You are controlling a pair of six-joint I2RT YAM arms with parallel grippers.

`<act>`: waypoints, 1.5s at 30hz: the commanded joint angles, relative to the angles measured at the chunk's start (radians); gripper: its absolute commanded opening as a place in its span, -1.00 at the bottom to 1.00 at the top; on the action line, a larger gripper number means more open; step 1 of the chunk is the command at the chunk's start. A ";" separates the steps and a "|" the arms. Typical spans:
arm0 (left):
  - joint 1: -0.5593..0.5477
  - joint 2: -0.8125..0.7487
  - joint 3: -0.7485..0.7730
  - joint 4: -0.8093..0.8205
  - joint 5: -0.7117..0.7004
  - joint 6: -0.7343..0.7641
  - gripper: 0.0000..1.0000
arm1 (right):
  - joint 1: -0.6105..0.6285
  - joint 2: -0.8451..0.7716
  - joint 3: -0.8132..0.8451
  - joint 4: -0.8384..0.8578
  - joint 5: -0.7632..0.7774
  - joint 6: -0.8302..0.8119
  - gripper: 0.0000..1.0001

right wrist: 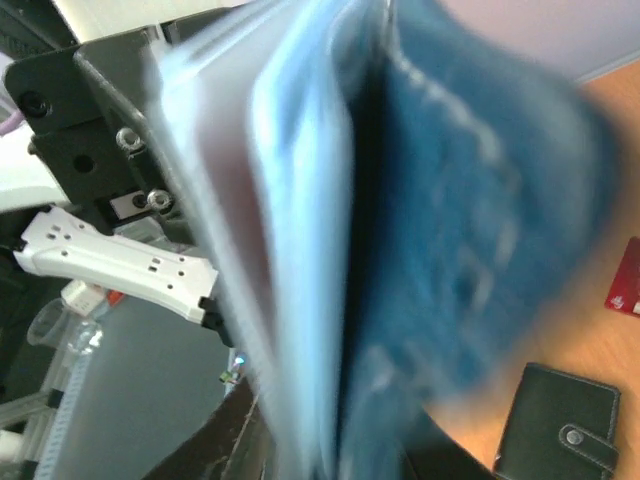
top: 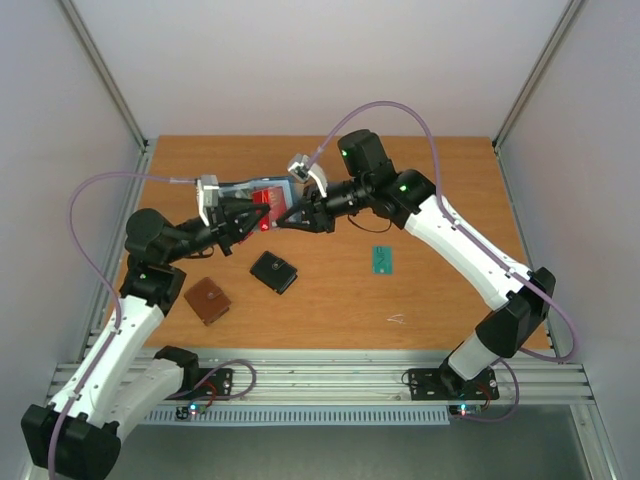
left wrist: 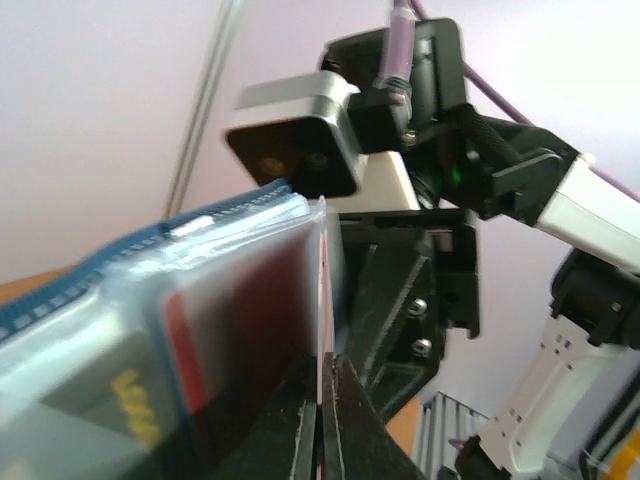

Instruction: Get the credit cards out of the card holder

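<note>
**Spotter A:** Your card holder is up off the worktop, hanging in the air between your two arms. It is open, with the navy cover on one side and the clear pockets fanned out on the other.

**Spotter B:** Your right fingers are grasping it. In the right wrist view the cover and pockets fill the gap between them, though that view is too blurred to show where they bite.

**Spotter A:** Your left fingers are clenched tight on a thin pale edge at the open side of the card holder. It reads as the edge of the red card, whose face shows through the frosted pocket just beside it. I can't tell whether pocket film is pinched along with it.

**Spotter B:** In the next pocket of the card holder you have the black card, its pale print showing through the plastic.

**Spotter A:** The teal-green card lies flat on the worktop, right of the card holder and nearer your arm bases, well apart from it.

**Spotter B:** A black wallet with a snap tab lies on the near side of the card holder. A brown wallet lies nearer again, to the holder's left.

**Spotter A:** The right wrist view also catches a red piece with pale marks on the worktop, beneath the card holder and near the black wallet. Only a corner shows, so I can't tell you what it is.
</note>
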 commanded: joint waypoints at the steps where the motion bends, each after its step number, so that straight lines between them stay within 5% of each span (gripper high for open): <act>1: -0.033 -0.017 -0.014 -0.005 0.030 0.035 -1.00 | 0.004 -0.037 -0.048 0.072 -0.018 0.010 -0.41; 6: -0.031 -0.016 -0.019 -0.010 0.038 0.041 -0.99 | -0.033 -0.102 -0.113 0.117 -0.017 0.043 -0.07; 12: -0.030 -0.016 -0.019 -0.028 0.046 0.059 -0.99 | -0.068 -0.133 -0.143 0.132 -0.049 0.064 0.00; 17: -0.031 -0.020 -0.019 -0.028 0.050 0.061 -0.99 | -0.068 -0.103 -0.127 0.139 -0.084 0.086 -0.22; 24: -0.031 -0.027 -0.024 -0.026 0.051 0.067 -1.00 | -0.068 -0.092 -0.121 0.160 -0.087 0.105 -0.95; 28: -0.030 -0.022 -0.021 -0.018 0.079 0.069 -0.97 | -0.074 -0.108 -0.140 0.169 -0.073 0.108 -0.98; 31: -0.031 -0.019 -0.020 -0.004 0.105 0.068 -0.77 | -0.092 -0.128 -0.162 0.200 -0.075 0.129 -0.98; 37: -0.030 -0.021 -0.022 0.020 0.124 0.052 -0.99 | -0.113 -0.145 -0.166 0.195 -0.090 0.129 -0.98; 45: -0.026 -0.022 -0.020 -0.021 0.061 0.054 -0.99 | -0.207 -0.195 -0.226 0.174 -0.088 0.132 -0.98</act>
